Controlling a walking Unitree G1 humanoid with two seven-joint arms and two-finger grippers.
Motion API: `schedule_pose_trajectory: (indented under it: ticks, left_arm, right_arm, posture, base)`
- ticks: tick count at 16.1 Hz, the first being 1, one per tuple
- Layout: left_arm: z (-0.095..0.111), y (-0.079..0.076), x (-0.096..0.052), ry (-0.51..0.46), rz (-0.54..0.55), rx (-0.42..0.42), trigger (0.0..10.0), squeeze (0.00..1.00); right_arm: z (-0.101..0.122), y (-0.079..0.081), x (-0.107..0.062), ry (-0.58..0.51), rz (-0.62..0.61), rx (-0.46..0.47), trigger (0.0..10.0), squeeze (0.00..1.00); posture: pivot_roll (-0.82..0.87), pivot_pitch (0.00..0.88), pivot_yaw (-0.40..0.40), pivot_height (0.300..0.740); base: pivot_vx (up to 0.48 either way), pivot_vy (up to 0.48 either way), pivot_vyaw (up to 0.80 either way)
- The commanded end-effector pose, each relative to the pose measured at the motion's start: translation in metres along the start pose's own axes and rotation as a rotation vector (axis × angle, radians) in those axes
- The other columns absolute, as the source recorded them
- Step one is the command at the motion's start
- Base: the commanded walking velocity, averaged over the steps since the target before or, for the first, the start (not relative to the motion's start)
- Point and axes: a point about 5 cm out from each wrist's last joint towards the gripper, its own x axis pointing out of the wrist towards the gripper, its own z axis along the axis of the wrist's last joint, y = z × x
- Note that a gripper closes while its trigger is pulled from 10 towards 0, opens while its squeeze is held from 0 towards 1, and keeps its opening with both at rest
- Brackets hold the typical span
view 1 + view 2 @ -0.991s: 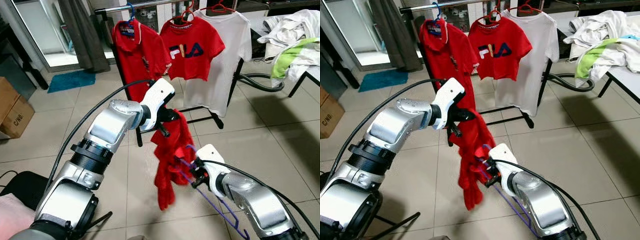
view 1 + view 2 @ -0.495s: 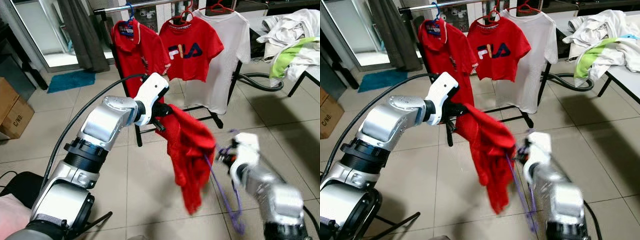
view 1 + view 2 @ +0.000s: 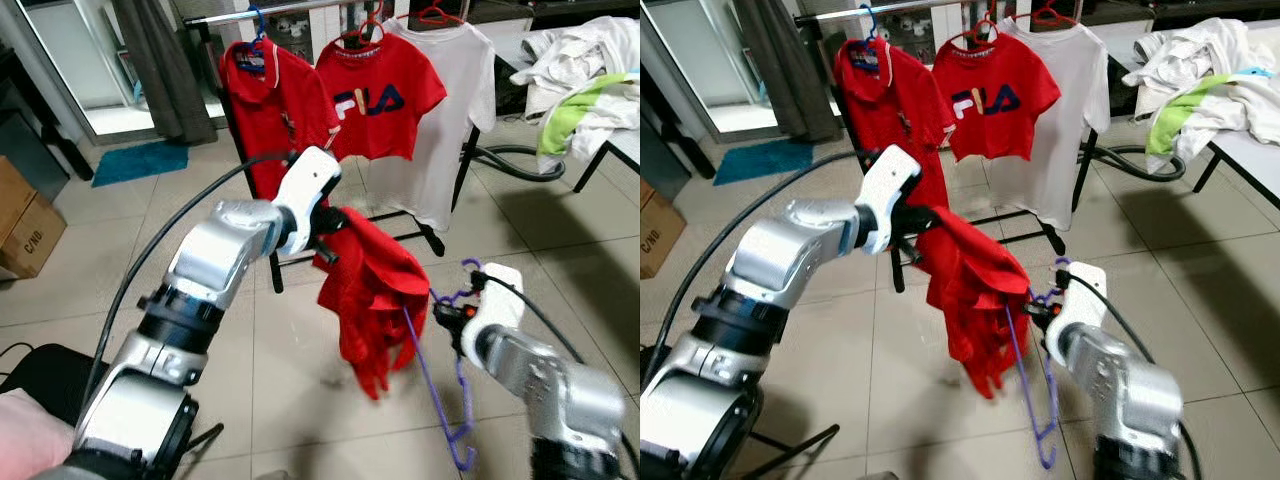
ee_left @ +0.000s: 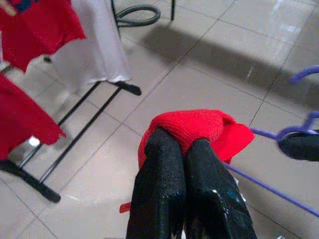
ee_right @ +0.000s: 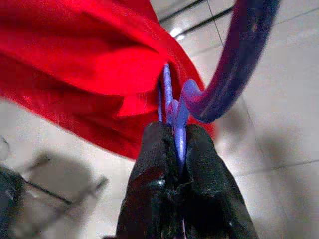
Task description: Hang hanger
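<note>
Left hand (image 4: 182, 149) is clamped on the red shirt's (image 3: 375, 290) bunched edge, holding it up above the floor (image 3: 560, 250). Right hand (image 5: 174, 149) pinches the purple hanger (image 3: 445, 385) near its hook; one arm seems tucked inside the shirt.

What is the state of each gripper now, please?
Left gripper: closed on the red garment.
Right gripper: closed on the purple hanger.

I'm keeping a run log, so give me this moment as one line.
left gripper: shut on red shirt | right gripper: shut on purple hanger | hanger partly in shirt | rack: three shirts hung
</note>
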Motion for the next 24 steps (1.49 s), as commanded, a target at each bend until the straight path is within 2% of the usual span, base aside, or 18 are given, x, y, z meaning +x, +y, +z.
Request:
schedule_pose_trajectory:
  ticks: [1, 3, 4, 5, 6, 7, 9, 10, 12, 13, 16, 19, 21, 22, 23, 24]
  left_arm:
    - [0.005, 0.006, -0.006, -0.028, 0.033, -0.007, 0.0, 0.00]
    - [0.002, 0.006, -0.007, -0.022, 0.018, -0.029, 0.0, 0.00]
    - [0.000, 0.006, -0.007, -0.013, 0.018, -0.027, 0.0, 0.00]
    - [-0.007, 0.006, -0.008, 0.000, 0.021, -0.036, 0.0, 0.00]
    - [-0.016, 0.004, -0.007, 0.005, 0.018, -0.096, 0.0, 0.00]
    - [-0.026, 0.000, -0.006, 0.018, 0.018, -0.141, 0.0, 0.00]
    - [-0.052, -0.017, -0.007, 0.072, 0.034, -0.197, 0.0, 0.00]
    - [-0.061, -0.026, -0.008, 0.083, 0.031, -0.235, 0.0, 0.00]
    - [-0.070, -0.042, -0.010, 0.079, 0.036, -0.294, 0.0, 0.00]
    - [-0.073, -0.055, -0.012, 0.069, 0.035, -0.341, 0.0, 0.00]
    - [-0.078, -0.075, -0.012, 0.076, 0.055, -0.423, 0.0, 0.00]
    - [-0.074, -0.082, -0.011, 0.072, 0.038, -0.444, 0.0, 0.00]
    - [-0.068, -0.082, -0.010, 0.080, -0.018, -0.423, 0.0, 0.00]
    - [-0.062, -0.080, -0.008, 0.056, -0.043, -0.471, 0.0, 0.00]
    - [-0.057, -0.076, -0.006, 0.045, -0.052, -0.493, 0.0, 0.00]
    - [-0.047, -0.064, -0.003, 0.036, -0.053, -0.491, 0.0, 0.00]
  right_arm:
    - [0.000, 0.004, -0.003, 0.007, 0.014, -0.015, 10.0, 0.00]
    - [-0.005, -0.030, -0.013, -0.012, -0.182, -0.131, 10.0, 0.00]
    - [-0.004, -0.033, -0.015, -0.026, -0.200, -0.127, 10.0, 0.00]
    - [-0.004, -0.032, -0.023, -0.055, -0.185, -0.105, 10.0, 0.00]
    - [-0.005, -0.028, -0.028, -0.086, -0.179, -0.058, 10.0, 0.00]
    - [-0.011, -0.023, -0.032, -0.082, -0.184, -0.063, 10.0, 0.00]
    - [-0.035, -0.003, -0.041, 0.053, -0.053, -0.138, 10.0, 0.00]
    - [-0.041, 0.004, -0.044, 0.091, 0.006, -0.210, 10.0, 0.00]
    - [-0.043, 0.005, -0.045, 0.112, 0.024, -0.247, 10.0, 0.00]
    - [-0.043, 0.004, -0.045, 0.135, 0.035, -0.275, 10.0, 0.00]
    - [-0.037, 0.010, -0.042, 0.171, 0.113, -0.372, 10.0, 0.00]
    - [-0.035, 0.016, -0.038, 0.155, 0.144, -0.369, 10.0, 0.00]
    - [-0.054, 0.024, -0.041, 0.267, 0.250, -0.420, 10.0, 0.00]
    - [-0.059, 0.022, -0.041, 0.268, 0.230, -0.490, 10.0, 0.00]
    - [-0.058, 0.019, -0.037, 0.254, 0.191, -0.522, 10.0, 0.00]
    - [-0.057, 0.017, -0.031, 0.223, 0.143, -0.496, 10.0, 0.00]
  posture:
    - [-0.06, 0.000, 0.097, 0.740]
    - [-0.07, 0.000, 0.093, 0.740]
    - [-0.07, 0.000, 0.093, 0.740]
    - [-0.08, 0.000, 0.082, 0.740]
    - [-0.08, 0.000, 0.072, 0.740]
    - [-0.08, 0.000, 0.049, 0.740]
    - [-0.08, 0.000, -0.004, 0.740]
    - [-0.08, 0.000, -0.026, 0.740]
    - [-0.06, 0.000, -0.106, 0.740]
    - [-0.05, 0.000, -0.128, 0.740]
    - [-0.05, 0.019, -0.181, 0.740]
    - [-0.05, 0.022, -0.165, 0.740]
    - [-0.06, 0.014, -0.123, 0.740]
    - [-0.07, 0.004, -0.073, 0.740]
    - [-0.08, 0.000, -0.040, 0.740]
    - [-0.09, 0.000, 0.005, 0.740]
  base:
    - [0.000, 0.000, 0.00]
    - [0.000, 0.000, 0.00]
    - [0.000, 0.000, 0.00]
    - [0.000, 0.000, 0.00]
    - [0.000, 0.000, 0.00]
    - [0.000, 0.000, 0.00]
    - [0.000, 0.000, 0.00]
    - [0.000, 0.000, 0.00]
    - [0.000, 0.000, 0.00]
    - [0.000, 0.000, 0.00]
    - [0.000, 0.000, 0.00]
    - [0.000, 0.000, 0.00]
    - [0.000, 0.000, 0.00]
    - [0.000, 0.000, 0.00]
    - [0.000, 0.000, 0.00]
    - [0.000, 0.000, 0.00]
